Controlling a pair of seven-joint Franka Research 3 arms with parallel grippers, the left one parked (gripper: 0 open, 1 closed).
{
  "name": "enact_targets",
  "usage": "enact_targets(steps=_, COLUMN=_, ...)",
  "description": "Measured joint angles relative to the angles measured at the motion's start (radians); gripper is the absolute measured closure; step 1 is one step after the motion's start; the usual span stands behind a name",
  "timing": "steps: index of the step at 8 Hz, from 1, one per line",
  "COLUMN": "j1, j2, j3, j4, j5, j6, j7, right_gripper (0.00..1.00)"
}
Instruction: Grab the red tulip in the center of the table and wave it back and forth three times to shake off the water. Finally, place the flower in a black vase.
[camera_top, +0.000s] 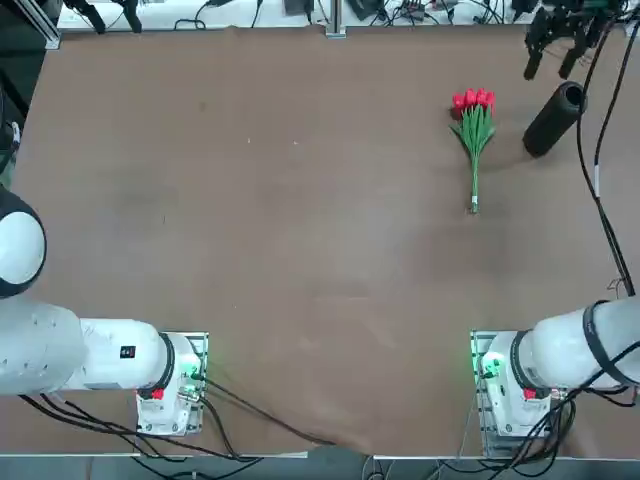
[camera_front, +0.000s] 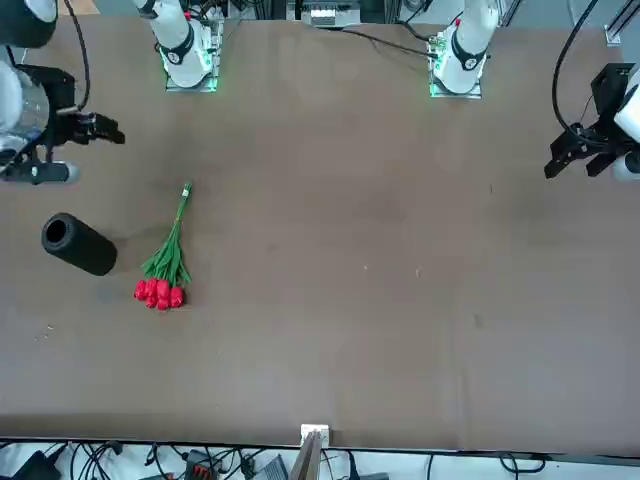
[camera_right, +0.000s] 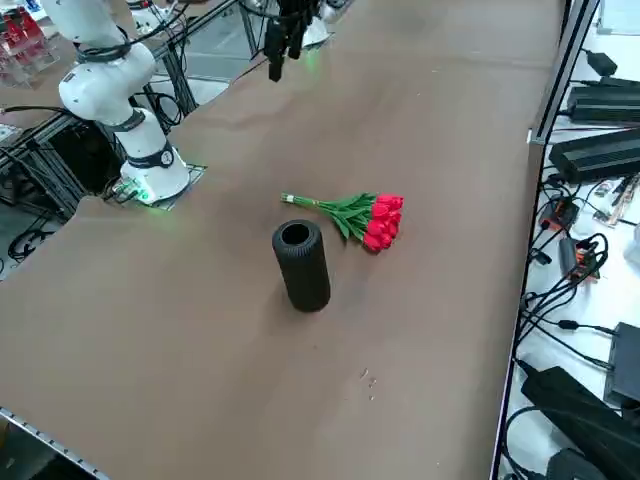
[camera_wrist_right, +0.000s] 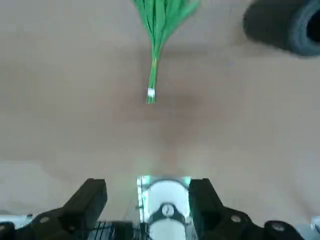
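Right gripper (camera_wrist_right: 147, 200): hanging above the table with its two dark fingers (camera_wrist_right: 90, 197) standing wide apart and nothing between them; in the front view it is showing beside the table's edge, on the vase's side (camera_front: 95, 130).

Red tulip (camera_top: 474, 125): lying flat on the table, untouched, well apart from the gripper. Its red blooms are pointing away from the robot's bases, and its bound stalk is running back toward them, ending in a pale tip (camera_top: 474, 205).

Black vase (camera_top: 553, 118): standing upright just beside the tulip, not touching it, on the side away from the table's middle. Its round mouth (camera_right: 295, 235) is facing up; its body is sitting roughly level with the blooms and leaves.

Table (camera_top: 300, 250): brown and matte, carrying the tulip and the vase together in its far right part, well away from the middle.

Right arm's base (camera_top: 510, 385): sitting at the table's near edge, in line with the tulip's stalk, a green light glowing on its mount.
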Motion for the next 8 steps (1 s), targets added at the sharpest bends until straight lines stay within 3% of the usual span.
enact_targets(steps=3, j1=-0.017, j2=0.157, j3=-0.001, j4=-0.034, j5=0.000, j6=-0.042, j7=0.000, right_gripper=0.00)
enact_targets(steps=6, j1=-0.026, j2=0.392, j3=-0.001, j4=-0.038, j5=0.006, j6=0.109, j7=0.001, right_gripper=0.01)
enact_targets(steps=8, j1=-0.024, j2=0.496, j3=0.002, j4=-0.050, j5=0.026, j6=0.286, j7=0.002, right_gripper=0.01)
